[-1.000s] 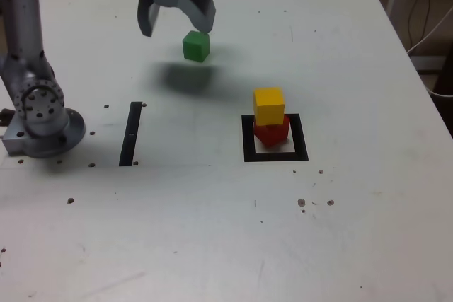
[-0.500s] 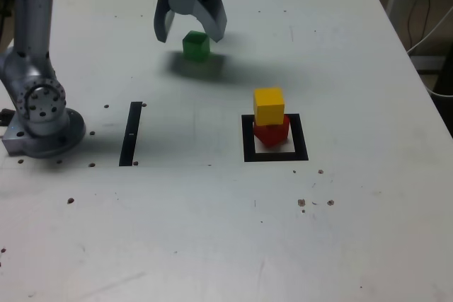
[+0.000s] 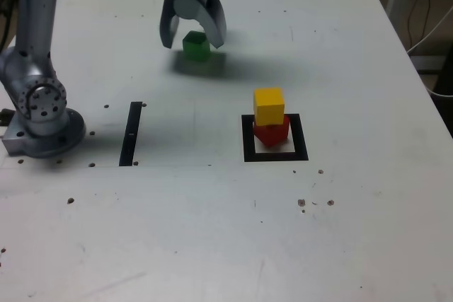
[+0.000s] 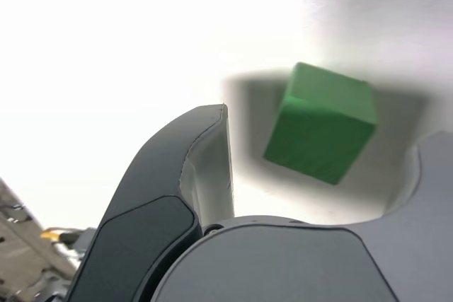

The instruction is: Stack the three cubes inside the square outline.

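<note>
- your gripper (image 3: 193,36) sits spread wide around the green cube (image 3: 195,46) at the table's far side, not pinching it
- yellow cube (image 3: 269,105) sits on red cube (image 3: 272,132) inside the square outline (image 3: 248,145)

white table (image 3: 354,231) w/ dark specks | thin black strip (image 3: 131,134) flat | cable (image 3: 433,33) far edge

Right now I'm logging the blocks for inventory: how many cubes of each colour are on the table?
Green cube: 1, between the open hand's fingers
Yellow cube: 1
Red cube: 1
Total: 3 cubes
</note>
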`<state>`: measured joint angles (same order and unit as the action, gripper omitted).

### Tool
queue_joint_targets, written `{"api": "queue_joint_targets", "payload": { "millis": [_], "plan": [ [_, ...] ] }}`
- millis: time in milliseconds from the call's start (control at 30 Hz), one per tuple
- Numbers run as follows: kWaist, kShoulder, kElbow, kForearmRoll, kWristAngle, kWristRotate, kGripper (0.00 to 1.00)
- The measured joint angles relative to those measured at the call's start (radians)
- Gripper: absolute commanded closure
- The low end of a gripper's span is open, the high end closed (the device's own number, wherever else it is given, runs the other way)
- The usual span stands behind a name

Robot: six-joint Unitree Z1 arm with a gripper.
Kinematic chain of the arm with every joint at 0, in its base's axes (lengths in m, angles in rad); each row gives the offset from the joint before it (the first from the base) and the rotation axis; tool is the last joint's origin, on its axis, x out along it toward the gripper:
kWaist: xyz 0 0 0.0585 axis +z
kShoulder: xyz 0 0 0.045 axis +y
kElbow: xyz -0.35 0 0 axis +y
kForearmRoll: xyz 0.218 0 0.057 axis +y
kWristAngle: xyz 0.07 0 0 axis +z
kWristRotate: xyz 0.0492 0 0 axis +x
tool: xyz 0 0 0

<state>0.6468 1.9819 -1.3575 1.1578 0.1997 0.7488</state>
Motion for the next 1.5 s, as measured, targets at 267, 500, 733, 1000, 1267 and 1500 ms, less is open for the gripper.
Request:
{"api": "queue_joint_targets", "payload": {
  "millis": [267,500,733,1000,1267,1500],
  "plan": [
    [0.028,0.002,0.05,-0.13,-0.008,-0.001,0.47],
    [0.04,-0.007,0.069,-0.142,-0.011,-0.005,0.62],
    [0.04,-0.021,0.079,-0.139,-0.038,-0.005,0.8],
    [0.032,-0.029,0.079,-0.139,-0.062,0.005,0.84],
    [-0.053,-0.115,0.039,-0.089,-0.105,-0.022,0.84],
    [-0.215,-0.198,-0.065,0.028,-0.116,-0.127,0.84]
  ]
}}
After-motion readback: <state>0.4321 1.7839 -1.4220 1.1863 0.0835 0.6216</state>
